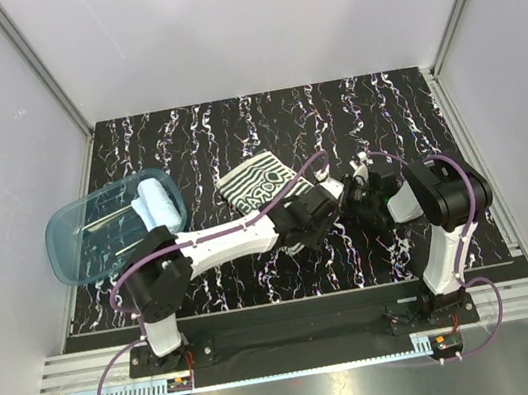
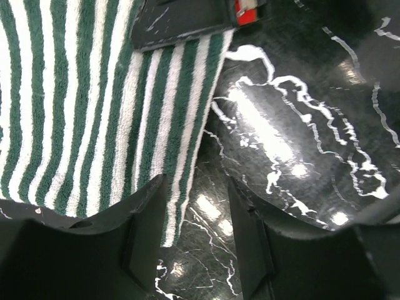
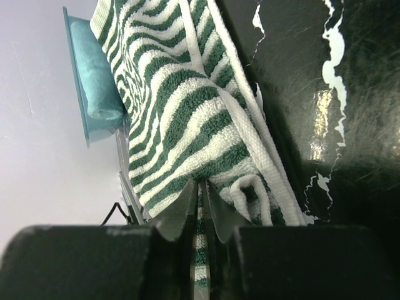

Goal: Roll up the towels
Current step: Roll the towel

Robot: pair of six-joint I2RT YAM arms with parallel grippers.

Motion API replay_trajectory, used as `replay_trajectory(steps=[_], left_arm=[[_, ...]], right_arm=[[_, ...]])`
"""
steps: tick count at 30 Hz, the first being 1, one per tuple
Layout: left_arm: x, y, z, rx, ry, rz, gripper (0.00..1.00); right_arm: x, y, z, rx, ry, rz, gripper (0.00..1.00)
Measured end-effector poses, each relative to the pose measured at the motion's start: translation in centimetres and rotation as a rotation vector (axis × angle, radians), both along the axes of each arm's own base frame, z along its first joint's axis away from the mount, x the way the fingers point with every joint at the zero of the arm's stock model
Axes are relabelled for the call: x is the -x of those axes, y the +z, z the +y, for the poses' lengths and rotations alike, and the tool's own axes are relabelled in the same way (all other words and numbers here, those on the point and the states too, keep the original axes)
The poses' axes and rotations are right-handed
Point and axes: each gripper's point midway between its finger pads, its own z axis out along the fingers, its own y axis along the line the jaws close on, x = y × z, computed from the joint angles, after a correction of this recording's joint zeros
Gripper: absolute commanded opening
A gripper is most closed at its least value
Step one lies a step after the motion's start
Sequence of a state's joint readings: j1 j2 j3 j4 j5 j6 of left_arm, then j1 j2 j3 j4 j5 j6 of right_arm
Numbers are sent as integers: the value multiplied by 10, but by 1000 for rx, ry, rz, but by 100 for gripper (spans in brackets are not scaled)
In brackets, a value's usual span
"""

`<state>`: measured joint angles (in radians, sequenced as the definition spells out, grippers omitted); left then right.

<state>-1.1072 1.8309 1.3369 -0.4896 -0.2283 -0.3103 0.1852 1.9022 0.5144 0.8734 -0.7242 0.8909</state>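
Note:
The striped towel lies partly unrolled on the black marbled table, its near part hidden under the arms in the top view. My right gripper is shut on a folded edge of the striped towel, with cloth bunched beside its fingers. Low over the table, my left gripper is open, and the striped towel's corner edge lies just inside its left finger. The right gripper's finger shows at the top of that view. The light blue towel lies rolled in the tub.
The translucent blue tub stands at the table's left edge, overhanging it, with the light blue towel inside. Both arms meet mid-table, the right arm bent at the right. White walls enclose the table.

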Motion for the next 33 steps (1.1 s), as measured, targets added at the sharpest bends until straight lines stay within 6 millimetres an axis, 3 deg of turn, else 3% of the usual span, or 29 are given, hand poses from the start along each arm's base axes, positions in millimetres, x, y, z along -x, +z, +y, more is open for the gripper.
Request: replay_trajectory(steps=[11, 21, 24, 26, 33], left_arm=[[-1, -42, 23, -80, 41, 31, 51], [-6, -52, 25, -33, 79, 23, 49], [-6, -52, 27, -26, 90, 21, 39], [-9, -52, 29, -29, 101, 21, 24], [-13, -54, 30, -34, 117, 43, 0]], right_arm=[[-1, -1, 1, 0, 3, 5, 11], [-1, -1, 1, 0, 4, 5, 11], [-1, -2, 1, 1, 4, 7, 11], [-2, -1, 1, 1, 4, 9, 11], [-3, -2, 1, 14, 9, 32, 13]])
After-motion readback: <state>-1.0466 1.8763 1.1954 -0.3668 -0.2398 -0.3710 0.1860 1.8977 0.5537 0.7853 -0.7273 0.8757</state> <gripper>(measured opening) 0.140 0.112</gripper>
